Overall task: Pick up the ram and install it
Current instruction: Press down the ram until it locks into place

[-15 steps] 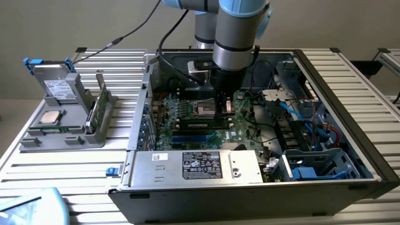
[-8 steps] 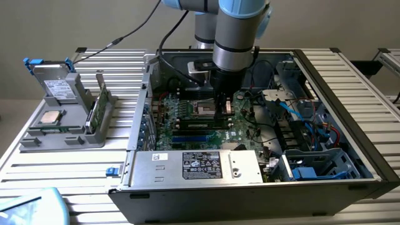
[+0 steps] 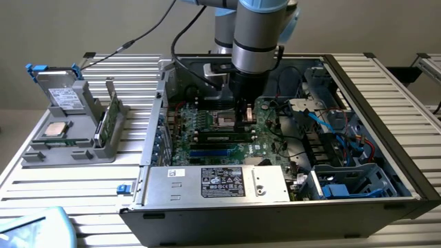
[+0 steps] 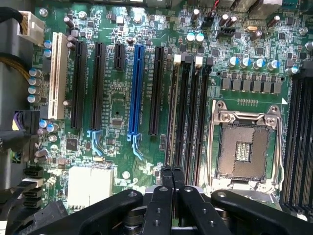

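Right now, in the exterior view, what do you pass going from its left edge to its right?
Grey holder tray with the silver processor chip → upright expansion card in the tray's slot → computer case wall → motherboard → gripper over it → blue cables → case's far wall.

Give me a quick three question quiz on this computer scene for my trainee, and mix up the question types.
1. True or false: a processor sits in the CPU socket.
2. The hand above the board is: A) open wide, B) shut, C) clamped on a cable.
3. What colour is the long slot standing between two black ones?
Key: 1 false, the socket is empty; 2 B; 3 blue.
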`<state>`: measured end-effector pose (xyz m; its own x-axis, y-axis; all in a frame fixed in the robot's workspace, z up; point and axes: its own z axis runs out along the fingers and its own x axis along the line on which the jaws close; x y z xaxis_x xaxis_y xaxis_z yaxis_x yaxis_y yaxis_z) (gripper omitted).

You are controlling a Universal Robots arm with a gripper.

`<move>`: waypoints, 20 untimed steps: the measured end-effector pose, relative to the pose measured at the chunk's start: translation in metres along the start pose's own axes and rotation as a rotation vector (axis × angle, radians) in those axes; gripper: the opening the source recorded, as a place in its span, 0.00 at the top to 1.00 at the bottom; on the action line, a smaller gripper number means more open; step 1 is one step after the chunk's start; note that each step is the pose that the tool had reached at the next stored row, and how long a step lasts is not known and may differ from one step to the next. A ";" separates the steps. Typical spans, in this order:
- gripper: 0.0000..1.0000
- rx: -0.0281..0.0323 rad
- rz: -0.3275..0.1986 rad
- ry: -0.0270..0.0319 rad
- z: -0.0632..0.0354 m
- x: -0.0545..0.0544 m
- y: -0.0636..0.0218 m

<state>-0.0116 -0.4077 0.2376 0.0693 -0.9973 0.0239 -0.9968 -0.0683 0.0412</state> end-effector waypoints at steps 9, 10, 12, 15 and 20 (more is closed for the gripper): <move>0.90 0.0025 0.000 0.0004 0.0008 -0.002 0.0234; 0.90 0.0028 0.000 0.0004 0.0009 -0.002 0.0255; 0.90 0.0030 0.000 0.0005 0.0010 -0.002 0.0281; 0.90 0.0038 0.000 0.0004 0.0027 -0.002 0.0286; 0.90 0.0045 0.000 0.0006 0.0067 -0.002 0.0291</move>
<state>-0.0410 -0.4077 0.2320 0.0692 -0.9973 0.0245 -0.9970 -0.0683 0.0367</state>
